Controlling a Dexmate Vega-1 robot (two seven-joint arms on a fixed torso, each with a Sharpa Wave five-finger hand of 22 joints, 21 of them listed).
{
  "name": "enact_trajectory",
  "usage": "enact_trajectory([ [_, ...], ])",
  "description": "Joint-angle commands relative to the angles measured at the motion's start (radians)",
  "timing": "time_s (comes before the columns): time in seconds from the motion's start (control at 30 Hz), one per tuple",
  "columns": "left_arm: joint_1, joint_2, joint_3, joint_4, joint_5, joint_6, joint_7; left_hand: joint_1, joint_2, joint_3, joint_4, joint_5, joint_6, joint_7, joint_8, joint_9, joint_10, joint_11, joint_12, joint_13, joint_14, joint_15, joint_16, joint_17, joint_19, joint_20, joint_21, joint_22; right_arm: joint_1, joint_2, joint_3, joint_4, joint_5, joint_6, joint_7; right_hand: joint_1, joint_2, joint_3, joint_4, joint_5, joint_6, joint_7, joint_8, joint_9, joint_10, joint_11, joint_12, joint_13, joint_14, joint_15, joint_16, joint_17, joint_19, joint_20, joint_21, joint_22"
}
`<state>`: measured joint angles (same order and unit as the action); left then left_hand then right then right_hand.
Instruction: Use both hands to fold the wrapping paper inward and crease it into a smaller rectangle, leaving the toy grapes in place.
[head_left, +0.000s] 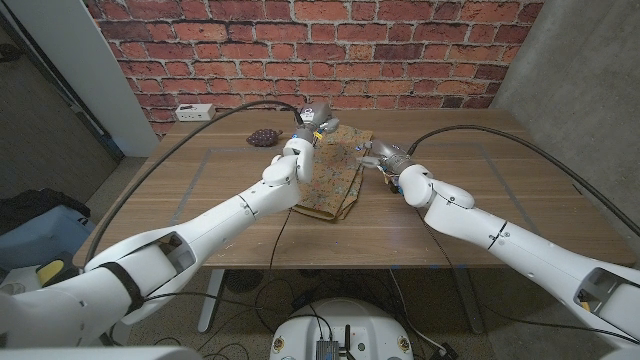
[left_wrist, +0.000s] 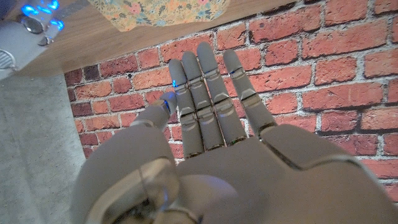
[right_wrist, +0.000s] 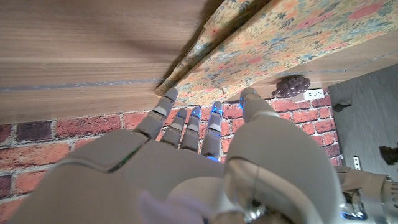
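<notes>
A: Logging item one: wrapping paper (head_left: 333, 172), floral print, lying near the middle of the surface (head_left: 200, 200) between the two hands. Condition?

B: Partly folded, by my judgement. Its right side shows a doubled layer with a raised edge, seen close in the right wrist view, and the outline in the head view is already a narrowish rectangle with a rumpled near edge. Creasing looks unfinished; the folded layer sits proud instead of pressed flat.

A: Orientation?

B: Long axis runs from the robot's near side toward the brick wall (head_left: 400, 40), leaning slightly right at the far end. Far short edge points at the wall.

A: Item two: toy grapes (head_left: 263, 137).

B: Dark cluster, on the surface beyond the paper's far left corner, apart from it. In place, untouched as far as can be seen.

A: Item three: left hand (head_left: 298, 152).

B: Over the paper's far left part; in the left wrist view its fingers are straight and together, holding nothing. Whether it presses the sheet, I cannot tell.

A: Item four: right hand (head_left: 386, 157).

B: At the paper's right edge, fingertips (right_wrist: 166, 98) reaching to the fold, empty, fingers extended.

A: Remaining work?

B: Likely flattening the fold, then a further inward fold.
</notes>
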<state>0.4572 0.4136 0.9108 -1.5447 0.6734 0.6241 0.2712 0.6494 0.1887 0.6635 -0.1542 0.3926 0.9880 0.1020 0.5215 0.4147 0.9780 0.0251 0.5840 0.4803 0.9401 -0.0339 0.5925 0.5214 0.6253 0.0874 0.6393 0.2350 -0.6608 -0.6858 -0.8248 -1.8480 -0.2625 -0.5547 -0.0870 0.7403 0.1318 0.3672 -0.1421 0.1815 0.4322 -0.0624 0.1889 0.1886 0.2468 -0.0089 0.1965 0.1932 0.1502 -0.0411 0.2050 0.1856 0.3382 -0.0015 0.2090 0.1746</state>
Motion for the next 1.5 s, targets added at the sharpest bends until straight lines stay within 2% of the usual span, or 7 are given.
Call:
enact_trajectory([
  [0.03,-0.048,-0.003,0.036,-0.004,-0.028,0.167,-0.153,0.015,0.004,0.012,0.007,0.017,0.005,0.007,0.013,0.019,0.004,0.004,0.011,0.022,0.004,0.007,0.009,0.017,0.005,-0.002,0.015,0.005,0.033,0.006,-0.034,-0.005,-0.026,0.007,0.097,0.026,0.004,0.006,-0.013,0.008,0.019,-0.007,0.009,0.002,0.020,-0.030,0.007,0.001,0.013,-0.042,0.000,-0.002,0.007,0.016,0.003,0.002],
  [0.23,-0.072,0.013,0.035,0.014,-0.108,0.135,-0.213,0.010,-0.004,0.020,0.013,0.029,-0.001,0.012,0.021,0.035,-0.009,0.003,0.014,0.040,-0.009,0.004,-0.001,0.019,0.006,-0.003,0.023,0.005,0.040,0.009,-0.044,-0.008,-0.044,0.016,0.115,0.042,0.017,0.007,-0.015,0.008,0.048,-0.027,0.016,0.001,0.043,-0.088,0.010,0.001,0.028,-0.028,0.004,0.000,0.000,0.041,-0.002,0.002],
  [0.47,-0.107,0.015,0.061,0.037,-0.159,0.154,-0.270,0.006,-0.005,0.036,0.018,0.050,0.007,0.005,0.047,0.066,0.015,0.006,0.038,0.071,0.016,0.006,0.007,0.029,0.001,0.009,0.031,-0.002,0.048,0.017,-0.057,-0.012,-0.076,0.041,0.123,0.060,0.019,0.008,-0.020,0.005,0.061,-0.018,0.014,0.001,0.056,-0.039,0.010,0.001,0.021,-0.095,-0.002,-0.002,0.003,0.044,-0.003,0.002],
  [0.6,-0.115,0.008,0.082,0.035,-0.150,0.206,-0.257,0.044,-0.019,0.009,-0.014,0.075,0.016,-0.003,0.122,0.171,0.060,0.009,0.116,0.186,0.065,-0.006,0.131,0.166,0.043,-0.001,0.093,0.005,0.057,0.023,-0.068,-0.011,-0.106,0.040,0.132,0.068,0.017,0.010,-0.024,0.006,0.060,-0.016,0.013,0.001,0.056,-0.039,0.009,0.001,0.023,-0.095,-0.003,-0.004,0.011,0.040,-0.001,0.002],
  [0.83,-0.172,-0.006,0.171,0.052,-0.104,0.342,-0.299,0.079,-0.050,-0.004,-0.012,0.137,0.015,-0.012,0.253,0.377,0.085,-0.011,0.262,0.425,0.122,-0.009,0.289,0.370,0.065,-0.016,0.216,0.048,0.067,0.036,-0.074,0.009,-0.123,0.032,0.159,0.089,0.008,0.013,-0.034,0.008,0.055,-0.015,0.009,0.001,0.055,-0.041,0.007,0.001,0.031,-0.088,-0.004,-0.007,0.024,0.032,0.003,0.002],
  [1.2,-0.294,-0.065,0.312,0.201,-0.128,0.447,-0.414,0.021,-0.039,0.027,0.017,0.180,-0.008,-0.002,0.195,0.288,0.047,0.001,0.159,0.318,0.111,-0.005,0.157,0.222,0.015,-0.020,0.254,0.029,0.054,0.032,-0.063,-0.006,-0.147,0.003,0.158,0.102,0.001,0.012,-0.033,0.007,0.051,-0.014,0.006,0.001,0.052,-0.035,0.004,0.001,0.040,-0.077,-0.003,-0.008,0.026,0.037,0.001,0.002],
  [1.5,-0.325,-0.065,0.319,0.256,-0.246,0.339,-0.491,-0.049,-0.019,0.072,0.043,0.195,-0.043,0.021,0.123,0.190,-0.021,0.020,0.022,0.170,0.009,-0.003,-0.030,0.043,-0.045,-0.005,0.240,-0.040,0.049,0.033,-0.054,-0.007,-0.151,0.012,0.150,0.105,-0.004,0.009,-0.031,0.007,0.047,-0.013,0.004,0.001,0.050,-0.033,0.003,0.001,0.040,-0.077,-0.005,-0.008,0.026,0.039,0.000,0.002],
])
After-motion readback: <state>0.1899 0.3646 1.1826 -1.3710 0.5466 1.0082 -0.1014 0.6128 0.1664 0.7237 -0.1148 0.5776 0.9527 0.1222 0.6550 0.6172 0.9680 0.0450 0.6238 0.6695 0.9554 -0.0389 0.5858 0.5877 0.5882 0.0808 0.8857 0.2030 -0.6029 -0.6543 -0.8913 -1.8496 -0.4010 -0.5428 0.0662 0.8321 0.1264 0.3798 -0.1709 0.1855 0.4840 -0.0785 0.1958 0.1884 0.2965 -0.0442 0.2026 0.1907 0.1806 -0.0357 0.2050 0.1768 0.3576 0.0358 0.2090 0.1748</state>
